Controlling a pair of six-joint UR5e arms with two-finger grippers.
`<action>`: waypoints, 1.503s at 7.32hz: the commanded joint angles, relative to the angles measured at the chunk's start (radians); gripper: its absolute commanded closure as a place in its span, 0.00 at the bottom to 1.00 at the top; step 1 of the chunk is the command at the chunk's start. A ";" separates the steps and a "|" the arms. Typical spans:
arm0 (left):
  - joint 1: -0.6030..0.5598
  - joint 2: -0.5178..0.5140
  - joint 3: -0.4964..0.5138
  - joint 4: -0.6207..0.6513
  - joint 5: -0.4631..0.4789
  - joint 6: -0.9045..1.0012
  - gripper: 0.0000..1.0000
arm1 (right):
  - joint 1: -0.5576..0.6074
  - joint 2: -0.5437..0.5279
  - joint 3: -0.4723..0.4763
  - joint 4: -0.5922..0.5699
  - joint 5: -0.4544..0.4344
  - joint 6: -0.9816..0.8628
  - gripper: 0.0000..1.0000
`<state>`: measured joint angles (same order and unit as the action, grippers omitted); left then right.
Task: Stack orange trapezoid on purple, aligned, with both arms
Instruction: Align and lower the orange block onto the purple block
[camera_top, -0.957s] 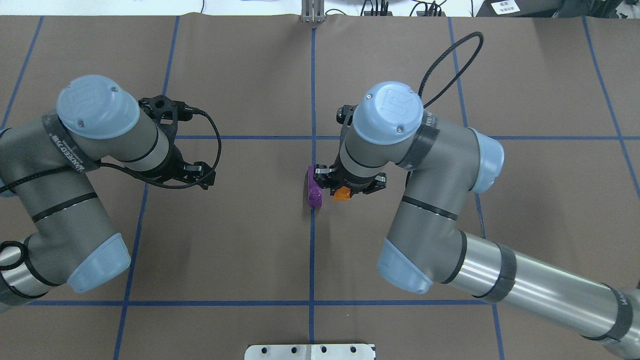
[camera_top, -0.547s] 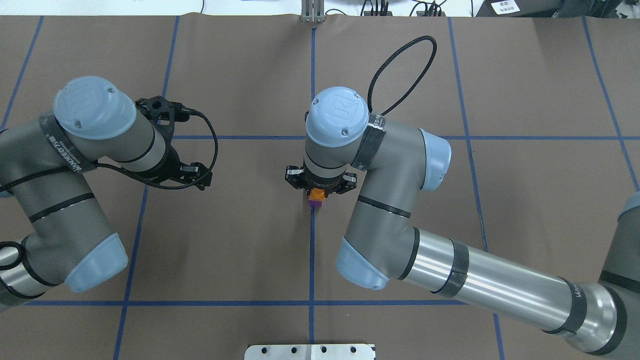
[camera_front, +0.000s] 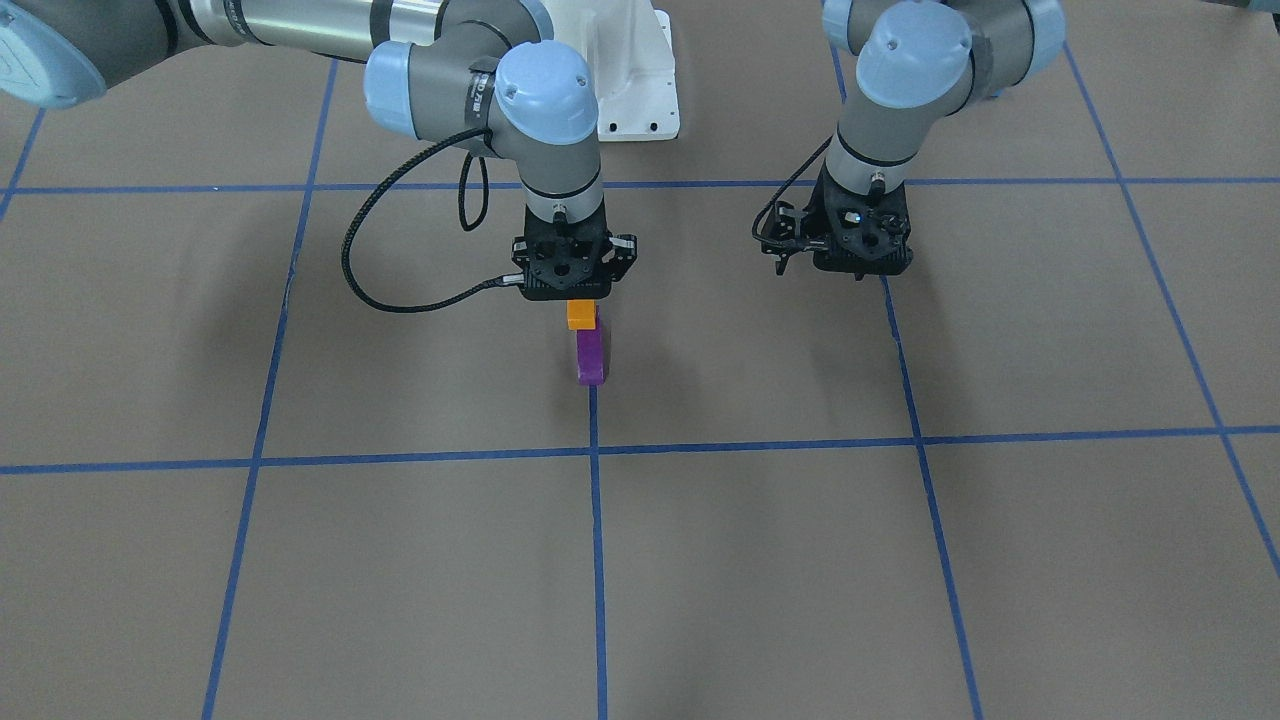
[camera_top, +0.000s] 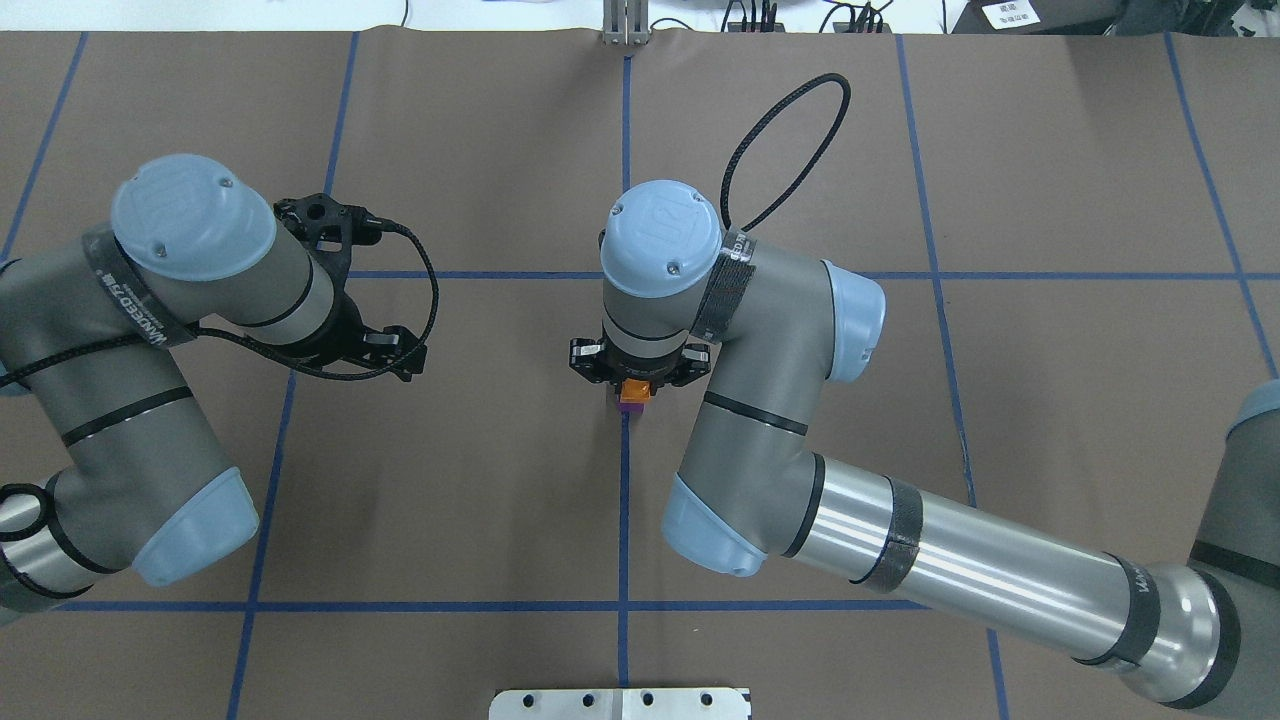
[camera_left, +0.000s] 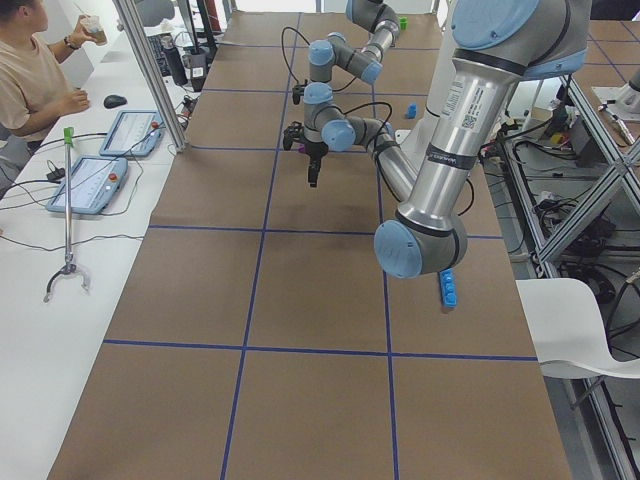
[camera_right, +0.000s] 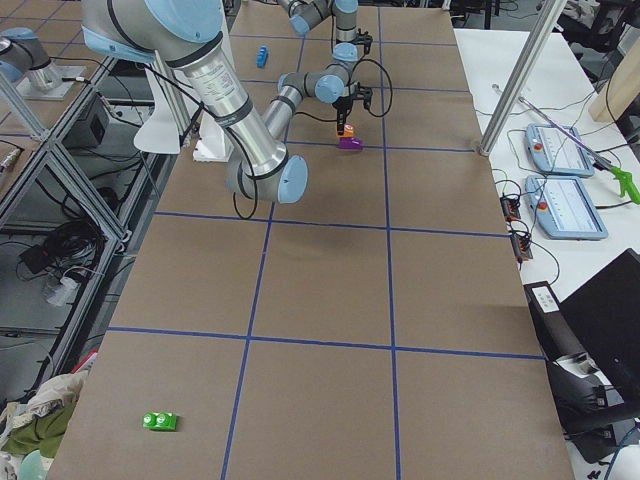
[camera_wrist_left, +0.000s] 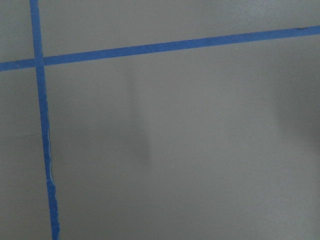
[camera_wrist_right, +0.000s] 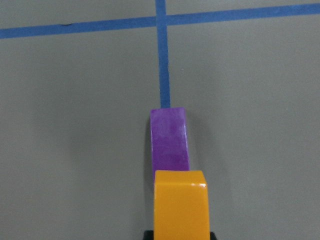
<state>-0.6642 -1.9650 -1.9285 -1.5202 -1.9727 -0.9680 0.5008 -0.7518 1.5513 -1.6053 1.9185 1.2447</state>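
Note:
The purple brick (camera_front: 590, 356) lies on the brown table on the centre blue tape line. It also shows in the overhead view (camera_top: 631, 404) and in the right wrist view (camera_wrist_right: 170, 142). My right gripper (camera_front: 580, 305) is shut on the orange trapezoid (camera_front: 581, 315) and holds it over the purple brick's end nearest the robot. The orange trapezoid (camera_wrist_right: 181, 202) overlaps that end; I cannot tell whether they touch. My left gripper (camera_front: 852, 262) hovers over bare table well to the side, open and empty; no fingers show in its wrist view.
A long blue brick (camera_left: 447, 290) lies near the left arm's base. A green brick (camera_right: 160, 421) lies at the far right end of the table. The white pedestal (camera_front: 630, 80) stands at the robot's side. An operator (camera_left: 30, 70) sits beside the table.
My right arm carried the orange trapezoid leftward, from beside the purple brick to over it, then settled slightly. The left arm barely moved.

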 joint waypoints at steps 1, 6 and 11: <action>0.002 0.000 0.000 0.000 0.000 -0.003 0.00 | -0.001 0.003 -0.023 0.001 -0.009 -0.021 1.00; 0.003 -0.003 0.003 0.000 0.000 -0.005 0.00 | -0.001 0.012 -0.031 0.002 -0.009 -0.039 1.00; 0.005 -0.003 0.003 0.000 0.000 -0.006 0.00 | -0.002 0.012 -0.031 0.002 -0.009 -0.041 1.00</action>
<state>-0.6599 -1.9681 -1.9252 -1.5202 -1.9727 -0.9729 0.4998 -0.7394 1.5276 -1.6042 1.9119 1.2046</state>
